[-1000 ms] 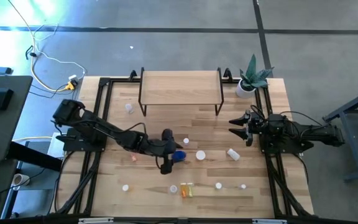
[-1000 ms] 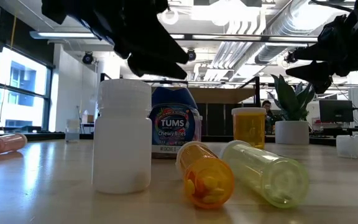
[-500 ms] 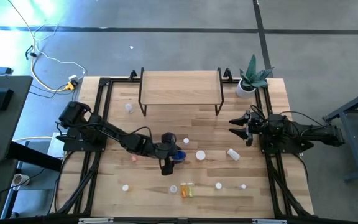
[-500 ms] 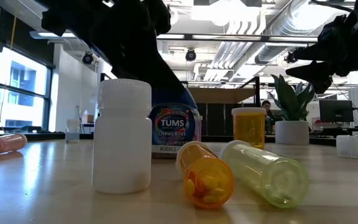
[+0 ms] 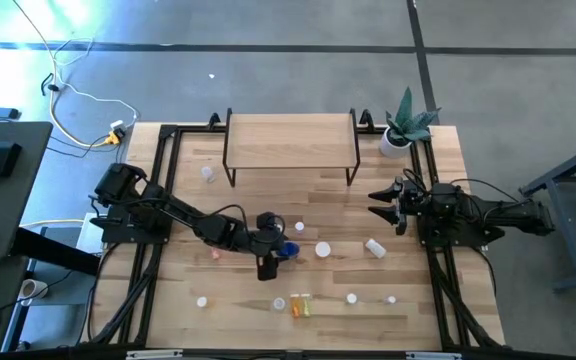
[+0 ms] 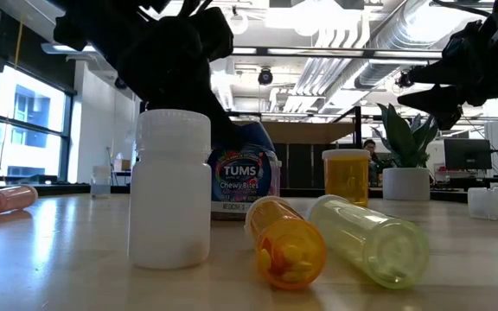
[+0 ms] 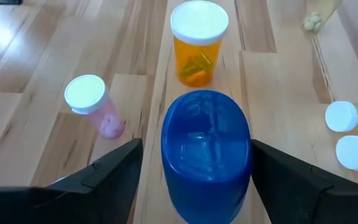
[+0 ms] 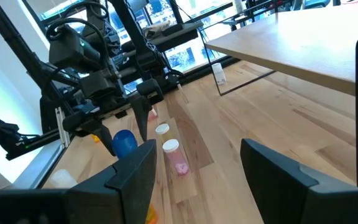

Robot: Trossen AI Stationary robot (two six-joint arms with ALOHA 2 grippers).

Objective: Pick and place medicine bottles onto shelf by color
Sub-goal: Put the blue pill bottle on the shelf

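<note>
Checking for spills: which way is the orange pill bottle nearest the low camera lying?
Tipped over. The orange pill bottle lies on its side on the table, pills visible inside, beside an upright white bottle.

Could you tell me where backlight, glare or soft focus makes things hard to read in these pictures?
Low view: window and ceiling lights leave the left gripper a black silhouette; the blue-topped bottle behind the white bottle stays readable. High view: glare washes out the floor's top-left corner. Left wrist view: the blue cap fills the near frame, slightly soft.

Pretty bright in here, with daylight pouring through the windows (image 6: pixel 7 130) and ceiling lights (image 6: pixel 296 15) glaring overhead. Backlit like that, my arms go near-black in the low view, and the white bottle (image 6: pixel 170 187) right up close looks soft.
</note>
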